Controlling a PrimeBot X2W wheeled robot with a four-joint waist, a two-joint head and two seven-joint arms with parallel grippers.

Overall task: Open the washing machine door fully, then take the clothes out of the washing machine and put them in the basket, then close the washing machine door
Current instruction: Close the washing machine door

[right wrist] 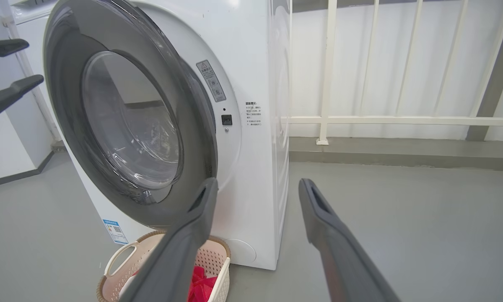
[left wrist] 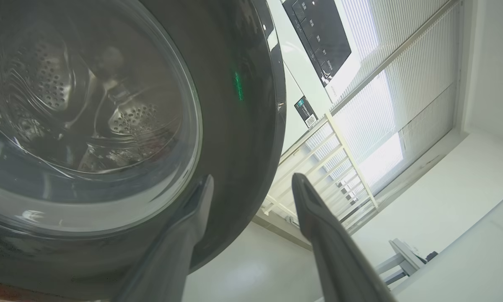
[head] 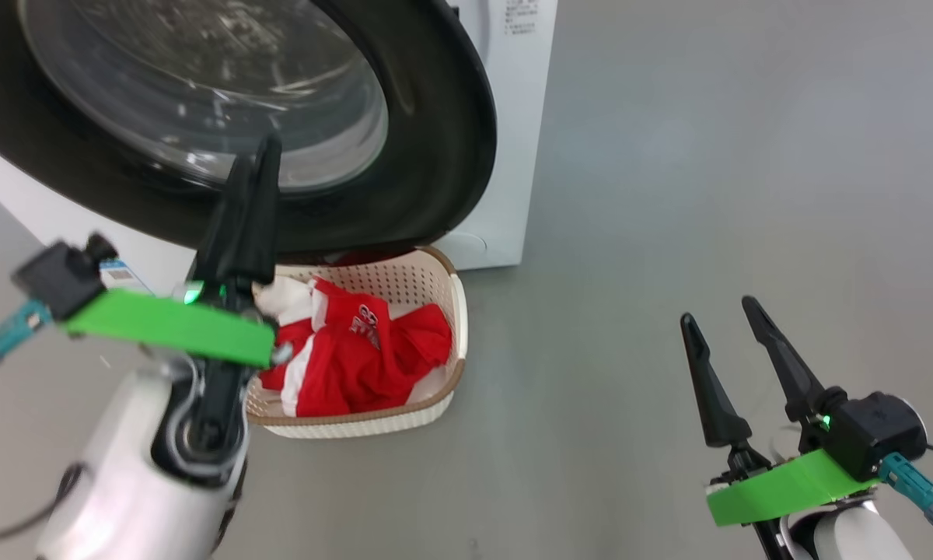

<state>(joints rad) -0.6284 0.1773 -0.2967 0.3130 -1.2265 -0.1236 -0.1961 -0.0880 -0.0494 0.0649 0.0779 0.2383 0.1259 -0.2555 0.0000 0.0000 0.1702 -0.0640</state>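
Observation:
The washing machine door [head: 435, 155], a black rim around bulging glass, stands at an angle to the white washing machine [head: 513, 155], not flush with its front [right wrist: 255, 167]. My left gripper [head: 255, 152] is raised before the door's lower rim [left wrist: 234, 126], open and empty [left wrist: 253, 180]; its two fingertips [right wrist: 25, 42] also show apart at the far left of the right wrist view. Red and white clothes [head: 358, 358] lie in the cream basket [head: 457, 311] on the floor under the door. My right gripper [head: 717, 309] hangs open and empty to the right, well away from the machine [right wrist: 257, 181].
Grey floor spreads to the right of the machine. A white railing [right wrist: 327, 84] runs behind it. The basket [right wrist: 218, 247] sits close against the machine's base, beside a small blue label [right wrist: 114, 230]. The dark control panel [left wrist: 318, 37] is on the machine's upper front.

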